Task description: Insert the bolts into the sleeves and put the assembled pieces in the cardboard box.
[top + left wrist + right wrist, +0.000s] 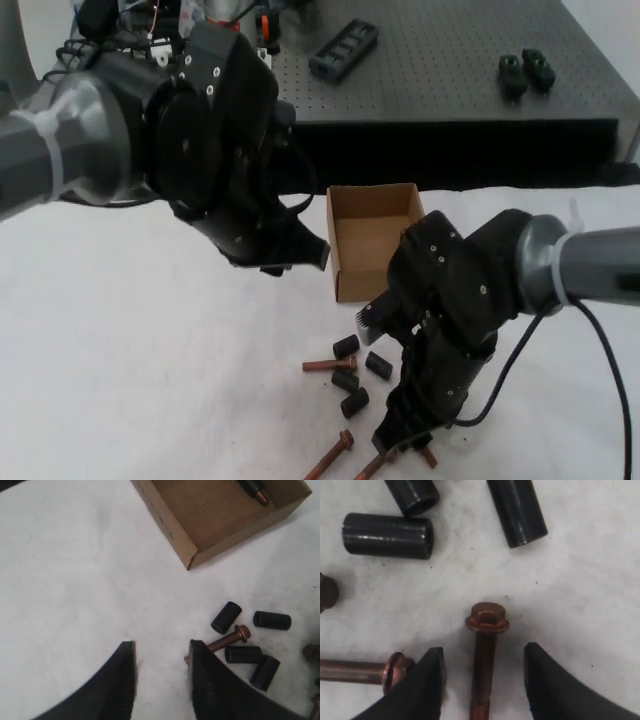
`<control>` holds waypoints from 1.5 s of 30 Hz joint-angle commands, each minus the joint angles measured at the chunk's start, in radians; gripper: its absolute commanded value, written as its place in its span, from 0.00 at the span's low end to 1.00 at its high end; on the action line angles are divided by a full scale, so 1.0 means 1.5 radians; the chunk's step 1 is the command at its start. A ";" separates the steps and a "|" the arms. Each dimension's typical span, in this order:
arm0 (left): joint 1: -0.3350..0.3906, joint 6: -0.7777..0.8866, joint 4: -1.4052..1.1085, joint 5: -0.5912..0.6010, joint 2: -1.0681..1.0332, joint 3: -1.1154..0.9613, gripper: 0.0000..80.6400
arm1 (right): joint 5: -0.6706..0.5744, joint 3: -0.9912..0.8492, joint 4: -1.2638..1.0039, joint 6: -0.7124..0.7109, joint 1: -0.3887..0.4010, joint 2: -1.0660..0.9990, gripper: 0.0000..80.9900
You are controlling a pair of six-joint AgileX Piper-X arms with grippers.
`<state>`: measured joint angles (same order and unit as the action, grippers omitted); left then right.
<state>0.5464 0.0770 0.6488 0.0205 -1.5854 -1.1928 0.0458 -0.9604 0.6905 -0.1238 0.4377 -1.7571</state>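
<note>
done: one assembled piece (254,490) lies in the box (170,530).
remaining: four sleeves (226,617) and several bolts (230,637) loose on the cloth.
right gripper (481,652): fingers apart, straddling a bolt (486,645), not yet gripped.
left gripper (162,645): fingers apart, empty, near the box.

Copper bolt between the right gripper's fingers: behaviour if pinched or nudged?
The bolt looks solid metal: probably rigid, heavy for its size. It lies flat on the white cover, so a nudge may roll it in an arc about its wider flanged head. The right gripper stands open around its shank.
</note>
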 commanded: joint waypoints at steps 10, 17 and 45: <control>-0.002 -0.078 -0.023 0.152 0.005 0.056 0.32 | 0.018 -0.007 -0.004 -0.002 0.003 -0.009 0.08; -0.002 -0.142 -0.046 0.203 -0.019 0.067 0.32 | 0.018 -0.007 -0.004 -0.002 -0.027 0.014 0.01; 0.132 -0.341 0.161 0.082 -0.308 -0.184 0.32 | -0.070 0.176 0.041 0.088 -0.147 0.444 0.01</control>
<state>0.7458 -0.4285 0.8778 0.1549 -2.0239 -1.4581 -0.0501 -0.6947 0.7609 0.0000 0.2236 -1.1020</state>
